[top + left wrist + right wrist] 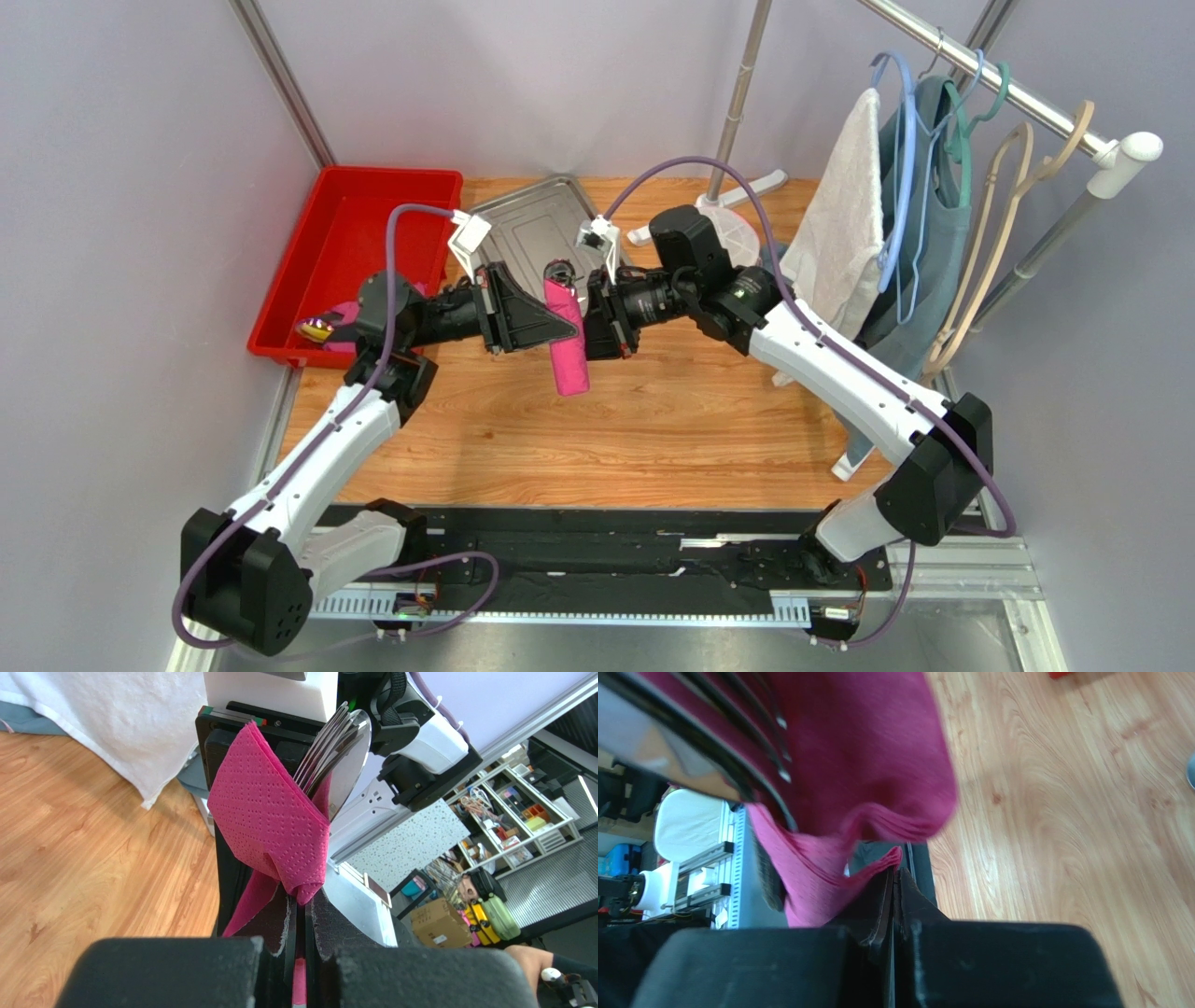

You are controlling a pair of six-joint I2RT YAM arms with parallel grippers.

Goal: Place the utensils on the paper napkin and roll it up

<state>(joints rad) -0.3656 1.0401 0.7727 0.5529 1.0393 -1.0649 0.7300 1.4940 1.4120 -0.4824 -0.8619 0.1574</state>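
Nearest in the left wrist view, the left gripper (302, 906) is closed tight on the lower corner of the paper napkin (270, 822). The napkin is folded around the utensils (330, 742), and fork tines and one rounded shiny piece stand out of its top. The right gripper (894, 875) is closed too. It seems to pinch a fold of the same napkin, though that view is blurred and very close, so I am not sure how much paper it has. From above, the pink bundle sits between both grippers, over the middle of the wooden table (673, 420). I judge that the step in hand is the rolling. It would be best to lay the bundle on the wood, turn it with one gripper while the other holds the loose edge flat, and pull only gently. Thin paper tears easily, and the metal pieces can slide out of the open end. Farther back are the steel tray (540, 217), the red bin (351, 238) and a white towel (842, 210) on a rack. No brand or writing can be read anywhere.
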